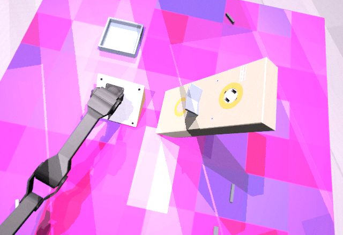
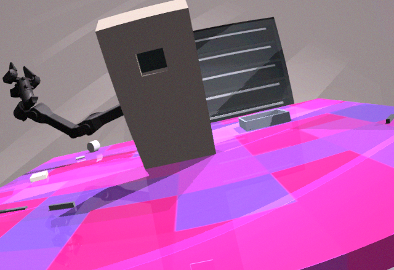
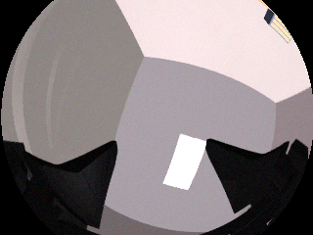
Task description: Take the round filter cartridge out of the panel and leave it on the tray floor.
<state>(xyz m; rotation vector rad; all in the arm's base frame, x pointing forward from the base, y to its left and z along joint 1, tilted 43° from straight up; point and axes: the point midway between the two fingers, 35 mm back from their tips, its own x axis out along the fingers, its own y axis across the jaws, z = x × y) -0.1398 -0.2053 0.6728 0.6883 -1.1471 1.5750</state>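
Observation:
The cream service panel (image 1: 249, 111) stands tilted at centre right; the exterior view shows only its dark back (image 2: 159, 108). The round white filter cartridge (image 1: 230, 95), with two dark slots, sits flush in the panel inside a yellow ring. The shallow grey tray (image 1: 120, 36) (image 2: 264, 119) lies on the floor at the back left, empty. My gripper (image 1: 112, 89) (image 2: 20, 70) (image 3: 163, 145) is open and empty. It points upward, high in the air and well to the left of the panel, far from the cartridge. The wrist view shows only walls and ceiling between the fingers.
A white plate with corner screws (image 1: 131, 111) lies under the arm's base. A grey-blue block (image 1: 193, 99) juts from the panel face beside a second yellow ring (image 1: 177, 107). Small dark bars (image 1: 230, 17) (image 1: 232, 192), a white cylinder (image 2: 93, 146), a white block (image 2: 39, 176) and a dark shelf unit (image 2: 241, 70) are around.

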